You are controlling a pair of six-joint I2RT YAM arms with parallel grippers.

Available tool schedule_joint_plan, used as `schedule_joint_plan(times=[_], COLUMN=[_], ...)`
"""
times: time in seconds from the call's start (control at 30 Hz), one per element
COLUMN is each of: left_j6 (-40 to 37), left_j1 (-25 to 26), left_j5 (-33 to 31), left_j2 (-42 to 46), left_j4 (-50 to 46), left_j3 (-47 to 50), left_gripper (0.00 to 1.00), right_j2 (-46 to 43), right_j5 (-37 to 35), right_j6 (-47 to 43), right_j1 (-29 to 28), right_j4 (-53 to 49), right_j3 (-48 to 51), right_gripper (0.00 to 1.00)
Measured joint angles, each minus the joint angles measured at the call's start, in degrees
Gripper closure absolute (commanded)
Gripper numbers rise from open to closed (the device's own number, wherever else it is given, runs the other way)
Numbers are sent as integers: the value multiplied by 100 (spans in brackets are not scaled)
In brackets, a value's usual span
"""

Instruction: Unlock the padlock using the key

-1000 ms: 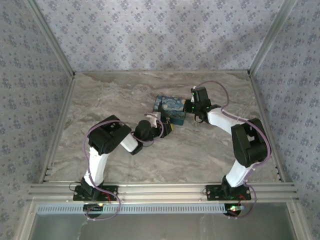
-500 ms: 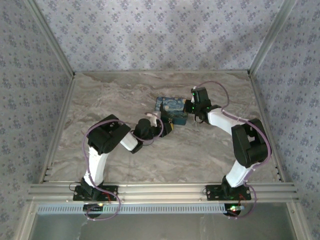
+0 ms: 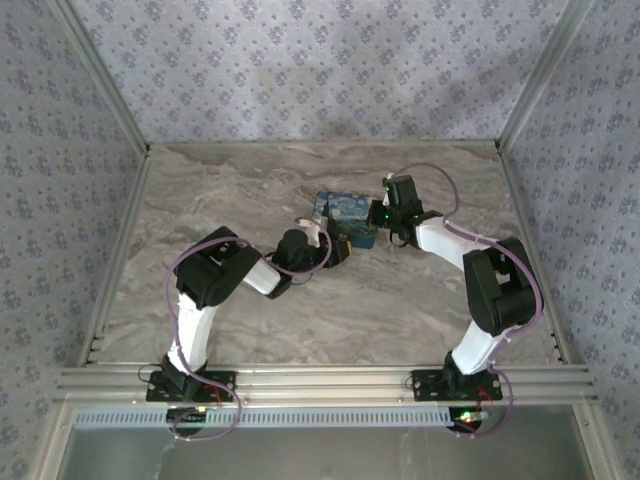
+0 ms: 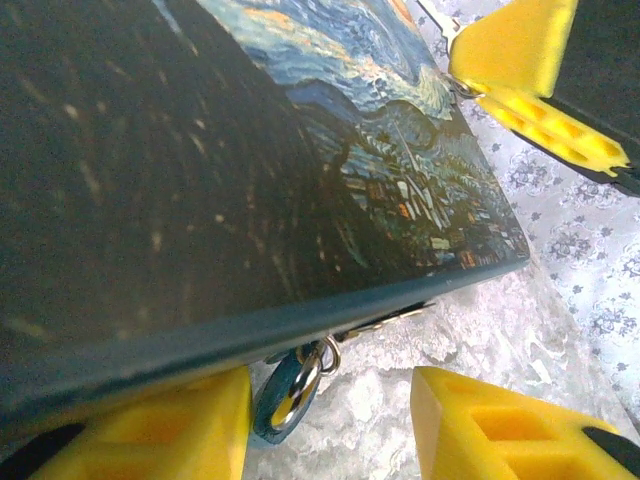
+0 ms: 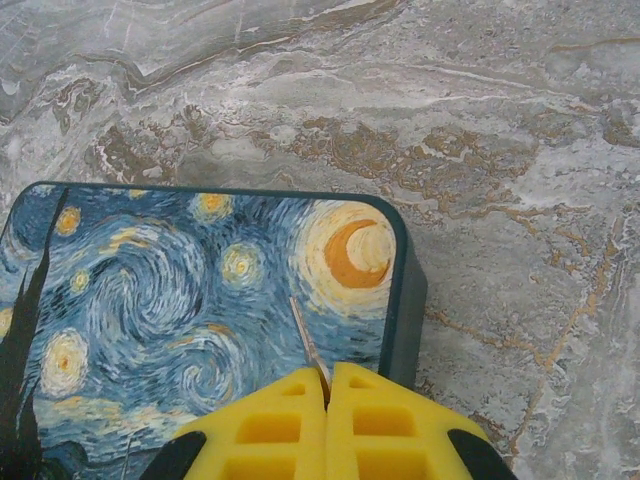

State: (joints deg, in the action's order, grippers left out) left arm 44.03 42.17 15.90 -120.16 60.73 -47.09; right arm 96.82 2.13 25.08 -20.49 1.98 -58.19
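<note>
From above, my left pincer lay against the near side of the painted tin on the marble table, and my right pincer was at the tin's right end; the lock was too small for me to pick out there. Through my left wrist camera the tin loomed close and tilted across the view, and the padlock hung from a small ring under its near edge, above the table. My left pincer was apart, one yellow finger on each side of the padlock, which sat just beside the finger at the lower left of the view; I could not tell whether they touched. My right pincer showed beyond the far corner of the lid. Through my right wrist camera my right pincer was pressed together on the key, whose thin metal blade stuck out over the lid of the tin, near the painted moon at its right end, with the table beyond
</note>
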Motion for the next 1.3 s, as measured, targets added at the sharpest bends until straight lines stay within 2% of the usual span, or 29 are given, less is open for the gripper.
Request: schedule_joint_plan(times=[0.17, 0.33, 0.6, 0.77, 0.9, 1.0, 1.3], left_j6=[-66, -59, 9, 74, 122, 125, -52], left_j1=[105, 151, 199, 282, 396, 470, 483], left_j5=[20, 42, -15, -310, -774, -999, -343], left_j2=[-35, -46, -173, -190, -173, -120, -256], left_j4=[-181, -74, 267, 275, 149, 131, 1005], left_j3=[-131, -125, -127, -151, -151, -81, 186], left_gripper=[56, 49, 45, 47, 54, 50, 46], right_j2=[0, 0, -15, -31, -31, -31, -52], right_j5=[0, 0, 0, 0, 0, 0, -2], right_j6=[17, 42, 59, 61, 61, 83, 103], right_j1=[0, 0, 0, 0, 0, 0, 0], right_j4=[48, 66, 155, 155, 155, 155, 164], right_j3=[28, 31, 96, 107, 107, 107, 133], right_gripper=[100, 100, 100, 100, 100, 100, 100])
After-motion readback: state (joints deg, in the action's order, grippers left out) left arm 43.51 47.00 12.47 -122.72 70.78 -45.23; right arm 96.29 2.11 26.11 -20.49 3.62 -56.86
